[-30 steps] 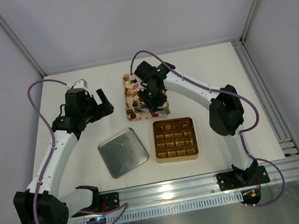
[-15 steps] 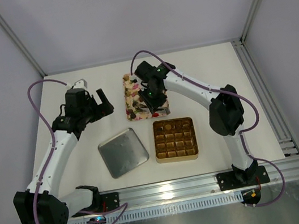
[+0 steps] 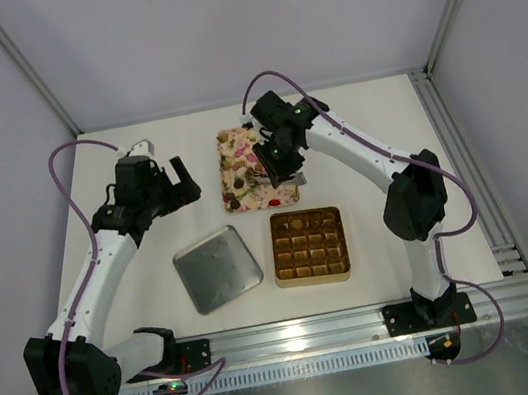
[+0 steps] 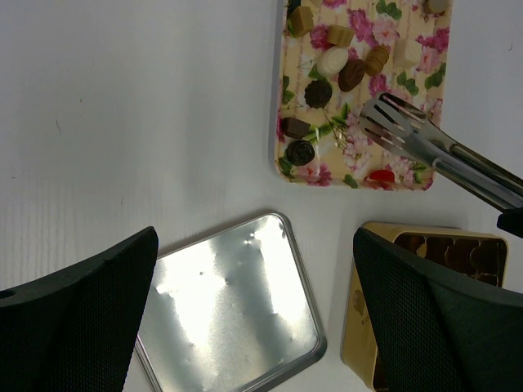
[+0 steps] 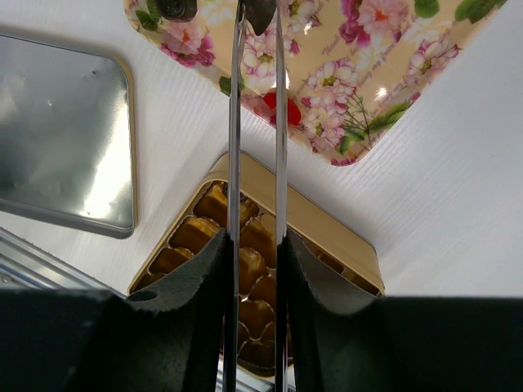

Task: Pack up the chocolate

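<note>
Lifting a piece of chocolate [image 4: 319, 91] with tongs [image 4: 425, 147] held over the floral tray [image 4: 417, 82].
The tongs are clenched in the right gripper [image 5: 256, 245], their long axis running right to left. The chocolate is spread on the tray, with dark pieces just left of the tips. The left gripper [image 4: 253, 245] is spread wide and empty, farther left. The box [image 3: 314, 279] lies on the near side of the tray.

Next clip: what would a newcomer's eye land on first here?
The pink floral tray, far centre and strewn with chocolate, stands out first. The right gripper holds metal tongs over it. Nearer, side by side, lie a gold grid box and a silver lid.
</note>
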